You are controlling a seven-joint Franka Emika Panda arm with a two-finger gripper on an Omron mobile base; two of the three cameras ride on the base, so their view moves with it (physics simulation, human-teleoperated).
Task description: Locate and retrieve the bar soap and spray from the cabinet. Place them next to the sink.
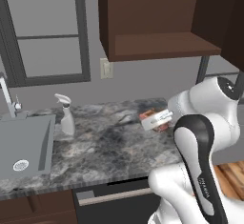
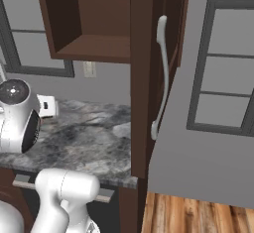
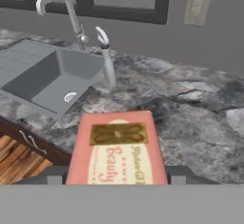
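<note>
Above the counter (image 1: 109,142) mid-span: gripper (image 3: 116,180) jaws clamped on bar soap (image 3: 116,149). Risk: early release, soap landing far from sink (image 1: 28,142).

The dark grey marbled countertop (image 1: 109,147) carries the spray (image 1: 65,116), which stands upright on it just beside the right rim of the sink (image 1: 28,144). The sink is recessed into the countertop at its left end, with the curved faucet (image 3: 64,8) rising behind the basin.
</note>
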